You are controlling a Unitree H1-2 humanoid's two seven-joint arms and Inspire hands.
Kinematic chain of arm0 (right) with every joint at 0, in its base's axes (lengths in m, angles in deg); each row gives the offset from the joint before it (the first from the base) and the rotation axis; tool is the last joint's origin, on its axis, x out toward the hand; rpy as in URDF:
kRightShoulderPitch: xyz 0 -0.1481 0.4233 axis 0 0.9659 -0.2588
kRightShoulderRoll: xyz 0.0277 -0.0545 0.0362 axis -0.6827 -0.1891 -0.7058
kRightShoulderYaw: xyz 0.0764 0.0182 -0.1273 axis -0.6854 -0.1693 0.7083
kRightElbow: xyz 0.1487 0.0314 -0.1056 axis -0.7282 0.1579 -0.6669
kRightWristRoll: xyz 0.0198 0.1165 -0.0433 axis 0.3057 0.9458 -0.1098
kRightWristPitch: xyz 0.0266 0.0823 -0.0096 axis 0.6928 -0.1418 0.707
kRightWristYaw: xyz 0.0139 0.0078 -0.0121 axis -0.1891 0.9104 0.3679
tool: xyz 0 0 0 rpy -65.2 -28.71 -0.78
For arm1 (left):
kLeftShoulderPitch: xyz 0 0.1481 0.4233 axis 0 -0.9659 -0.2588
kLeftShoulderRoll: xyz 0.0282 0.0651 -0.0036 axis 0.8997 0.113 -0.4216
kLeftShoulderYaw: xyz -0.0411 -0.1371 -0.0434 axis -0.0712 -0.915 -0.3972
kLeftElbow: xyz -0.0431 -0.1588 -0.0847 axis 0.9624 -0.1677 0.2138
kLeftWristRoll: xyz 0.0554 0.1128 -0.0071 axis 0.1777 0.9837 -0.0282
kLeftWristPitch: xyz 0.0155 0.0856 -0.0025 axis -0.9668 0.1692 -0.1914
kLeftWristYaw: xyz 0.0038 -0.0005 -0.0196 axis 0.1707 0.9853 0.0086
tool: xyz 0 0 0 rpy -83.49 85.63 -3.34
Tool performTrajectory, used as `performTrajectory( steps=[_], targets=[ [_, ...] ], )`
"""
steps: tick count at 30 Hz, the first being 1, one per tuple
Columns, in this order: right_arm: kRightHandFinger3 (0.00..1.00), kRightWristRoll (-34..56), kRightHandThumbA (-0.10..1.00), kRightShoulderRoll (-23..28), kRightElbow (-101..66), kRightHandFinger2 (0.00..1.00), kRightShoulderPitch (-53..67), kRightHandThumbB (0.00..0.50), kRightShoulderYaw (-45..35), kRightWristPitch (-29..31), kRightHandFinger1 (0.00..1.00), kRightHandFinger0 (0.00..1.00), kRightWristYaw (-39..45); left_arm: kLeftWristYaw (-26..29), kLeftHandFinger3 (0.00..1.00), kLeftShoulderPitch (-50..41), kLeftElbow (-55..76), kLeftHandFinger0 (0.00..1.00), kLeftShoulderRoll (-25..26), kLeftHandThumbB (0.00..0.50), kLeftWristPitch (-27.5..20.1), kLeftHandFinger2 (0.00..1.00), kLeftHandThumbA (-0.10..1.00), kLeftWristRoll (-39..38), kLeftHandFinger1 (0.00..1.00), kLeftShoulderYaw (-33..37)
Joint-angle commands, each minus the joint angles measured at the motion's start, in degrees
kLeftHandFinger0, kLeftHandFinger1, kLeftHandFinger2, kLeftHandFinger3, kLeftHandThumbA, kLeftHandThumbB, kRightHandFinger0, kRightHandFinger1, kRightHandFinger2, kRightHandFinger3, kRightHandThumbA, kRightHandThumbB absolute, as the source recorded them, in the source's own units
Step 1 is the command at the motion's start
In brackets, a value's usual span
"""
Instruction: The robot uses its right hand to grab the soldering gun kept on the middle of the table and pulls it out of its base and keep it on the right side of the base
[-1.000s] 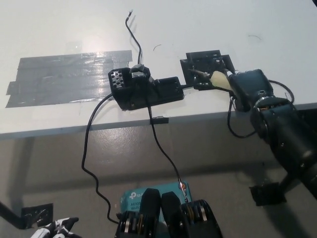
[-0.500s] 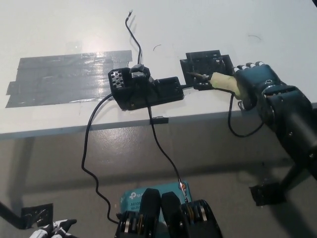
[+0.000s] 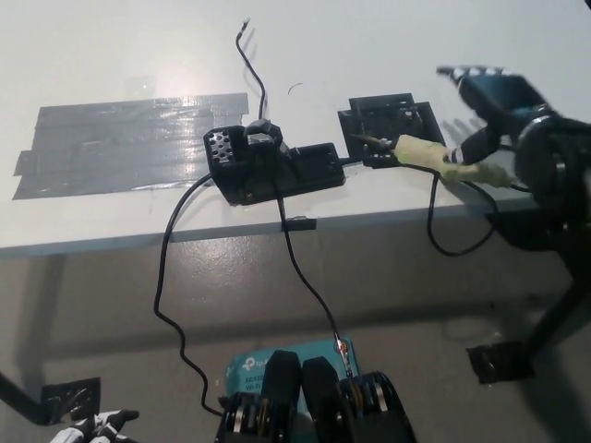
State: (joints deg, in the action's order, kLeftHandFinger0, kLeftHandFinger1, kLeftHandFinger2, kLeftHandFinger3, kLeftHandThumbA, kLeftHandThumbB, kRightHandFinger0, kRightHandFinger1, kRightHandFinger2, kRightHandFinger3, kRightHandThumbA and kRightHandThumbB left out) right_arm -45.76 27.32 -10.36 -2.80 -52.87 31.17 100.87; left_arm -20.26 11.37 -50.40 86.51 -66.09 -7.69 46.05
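Note:
The soldering gun (image 3: 432, 156), with a cream handle and a thin metal tip, lies across a small black plate (image 3: 388, 118) just right of the black base station (image 3: 272, 166) in the middle of the white table. Its cable loops down over the table's front edge. My black right hand (image 3: 494, 97) hovers above and to the right of the handle with its fingers spread, holding nothing. Only a sliver of my white left hand (image 3: 92, 430) shows at the bottom left corner, low and away from the table.
Wide grey tape (image 3: 129, 143) covers the table (image 3: 462, 37) left of the base. Black cables (image 3: 166, 277) hang from the base over the front edge (image 3: 111, 242). Below sit a teal box (image 3: 277, 363) and a black block (image 3: 500, 361) on the floor.
My right hand has let go of the soldering gun's handle, opened, and risen up and to the right. The soldering gun stays on the black plate.

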Motion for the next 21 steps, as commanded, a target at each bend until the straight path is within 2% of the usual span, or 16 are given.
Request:
performTrajectory(
  steps=[1, 2, 3, 6, 7, 8, 9, 11, 12, 13, 16, 17, 18, 21],
  targets=[
    [1.0, 10.27, 0.89, 1.34, -11.4, 1.0, 2.7, 0.5, -7.15, -1.67, 1.0, 1.0, 1.2, -1.2, 0.74, -0.61, 0.55, 0.38, 1.38, 0.247, -1.64, 0.51, 0.73, -0.51, 0.45, -0.45],
    [1.0, 10.09, 0.98, 1.95, -15.84, 1.0, 4.42, 0.5, -7.5, -3.04, 1.0, 1.0, 2.76, -1.26, 0.74, -0.47, 0.61, 0.39, 1.52, 0.263, -1.53, 0.51, 0.74, -0.39, 0.45, -0.37],
    [1.0, 12.92, 0.99, 2.5, -24.34, 1.0, 8.62, 0.5, -9.9, -4.46, 1.0, 1.0, 4.56, -1.21, 0.74, -0.37, 0.53, 0.39, 1.51, 0.266, -1.45, 0.52, 0.74, -0.41, 0.45, -0.43],
    [1.0, 18.71, 1.0, 2.29, -32.42, 1.0, 14.01, 0.5, -13.99, -5.17, 1.0, 1.0, 5.42, -1.0, 0.72, -0.43, 0.44, 0.4, 1.34, 0.273, -1.34, 0.51, 0.74, -0.49, 0.46, -0.64],
    [1.0, 21.9, 0.99, 2.08, -37.0, 1.0, 17.96, 0.5, -16.86, -7.15, 1.0, 1.0, 6.14, -0.88, 0.72, -0.45, 0.38, 0.38, 1.33, 0.259, -1.32, 0.5, 0.74, -0.42, 0.45, -0.72],
    [1.0, 24.1, 0.96, 1.9, -39.72, 1.0, 20.79, 0.492, -18.86, -8.16, 1.0, 1.0, 6.52, -0.81, 0.73, -0.46, 0.23, 0.36, 1.29, 0.257, -1.43, 0.49, 0.74, -0.35, 0.43, -0.75],
    [1.0, 26.93, 0.93, 1.75, -41.36, 1.0, 24.94, 0.431, -21.4, -7.2, 1.0, 1.0, 5.96, -0.81, 0.72, -0.48, 0.09, 0.33, 1.16, 0.264, -1.67, 0.48, 0.73, -0.43, 0.42, -0.76],
    [1.0, 29.8, 0.89, 1.4, -41.82, 1.0, 31.49, 0.382, -24.29, -3.37, 1.0, 1.0, 3.27, -0.92, 0.71, -0.64, 0.12, 0.32, 1.11, 0.254, -1.67, 0.48, 0.72, -0.75, 0.41, -0.9],
    [1.0, 30.01, 0.88, 1.35, -41.9, 1.0, 31.88, 0.38, -24.53, -3.16, 1.0, 1.0, 3.18, -0.92, 0.71, -0.64, 0.13, 0.32, 1.1, 0.254, -1.65, 0.48, 0.72, -0.75, 0.41, -0.91],
    [1.0, 31.35, 0.81, 0.77, -40.11, 1.0, 36.34, 0.332, -26.1, -0.38, 1.0, 1.0, 1.61, -0.83, 0.71, -0.71, 0.0, 0.34, 1.18, 0.266, -1.35, 0.49, 0.72, -0.59, 0.42, -0.91],
    [1.0, 34.02, 0.69, -1.34, -37.34, 1.0, 43.93, 0.35, -29.05, 3.58, 1.0, 1.0, -0.99, -0.74, 0.72, -0.83, -0.11, 0.34, 1.56, 0.266, -1.42, 0.5, 0.74, 0.16, 0.41, -0.68],
    [1.0, 34.05, 0.69, -1.49, -37.44, 1.0, 43.94, 0.351, -29.03, 3.58, 1.0, 1.0, -1.03, -0.81, 0.72, -0.76, -0.18, 0.34, 1.71, 0.266, -1.43, 0.5, 0.74, 0.08, 0.41, -0.79],
    [1.0, 34.8, 0.61, -2.58, -36.03, 1.0, 47.24, 0.317, -29.92, 5.51, 1.0, 1.0, -2.15, -0.83, 0.72, -0.66, 0.0, 0.32, 1.77, 0.264, -1.13, 0.49, 0.74, 0.0, 0.41, -0.87],
    [1.0, 36.0, 0.58, -4.8, -33.18, 1.0, 50.74, 0.284, -31.11, 7.52, 1.0, 1.0, -3.5, -0.81, 0.72, -0.15, -0.39, 0.32, 1.7, 0.265, -1.21, 0.48, 0.73, -0.15, 0.4, -1.06]
  ],
)
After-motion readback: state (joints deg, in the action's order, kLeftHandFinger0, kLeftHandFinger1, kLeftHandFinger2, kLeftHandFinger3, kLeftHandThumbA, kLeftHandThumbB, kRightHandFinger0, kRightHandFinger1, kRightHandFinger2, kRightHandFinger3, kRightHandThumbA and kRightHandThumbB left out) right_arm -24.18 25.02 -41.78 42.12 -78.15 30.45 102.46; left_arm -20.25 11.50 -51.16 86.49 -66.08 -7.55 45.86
